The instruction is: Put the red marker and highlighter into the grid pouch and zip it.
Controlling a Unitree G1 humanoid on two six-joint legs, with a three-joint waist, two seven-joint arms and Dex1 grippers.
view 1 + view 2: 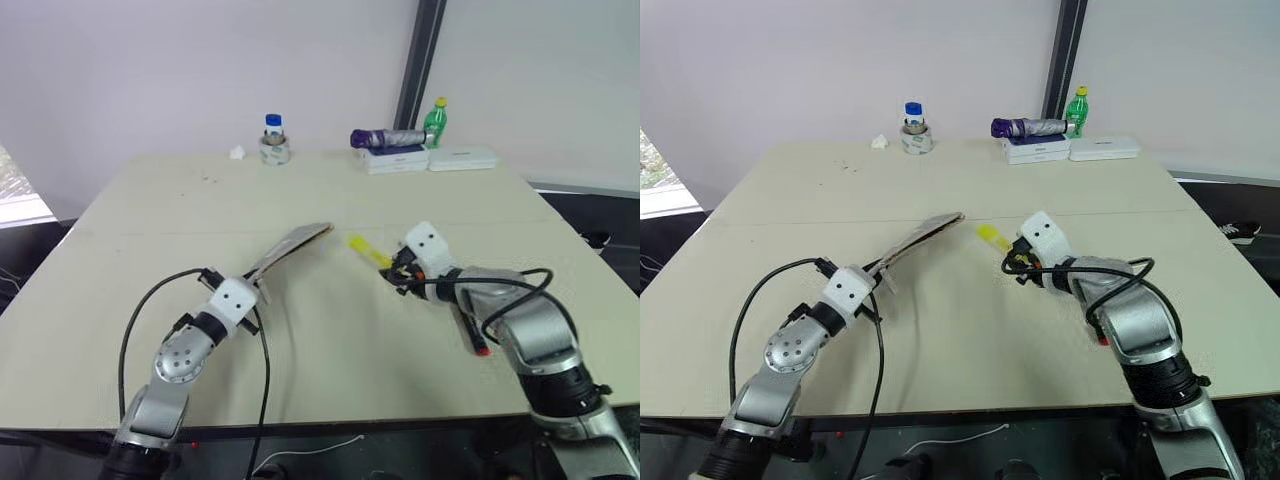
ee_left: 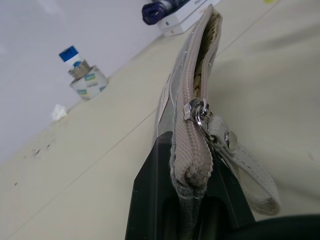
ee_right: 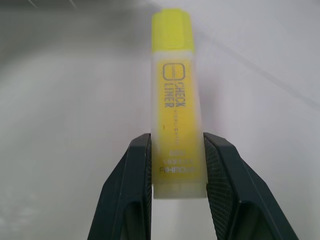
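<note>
My left gripper (image 1: 256,283) is shut on one end of the grid pouch (image 1: 293,245) and holds it tilted up off the table. In the left wrist view the pouch (image 2: 197,75) has its zipper open along the top, with the slider (image 2: 199,111) near the gripped end. My right gripper (image 1: 396,268) is shut on the highlighter (image 1: 367,250), which sticks out towards the pouch's far end with a gap between them. The right wrist view shows the highlighter (image 3: 175,100) clamped between both fingers. The red marker (image 1: 478,343) lies on the table, partly hidden by my right arm.
Along the table's far edge stand a blue-capped bottle on a tape roll (image 1: 274,141), a purple folded umbrella (image 1: 386,138) on white boxes (image 1: 460,158), and a green bottle (image 1: 435,120). A small white scrap (image 1: 237,152) lies near the tape roll.
</note>
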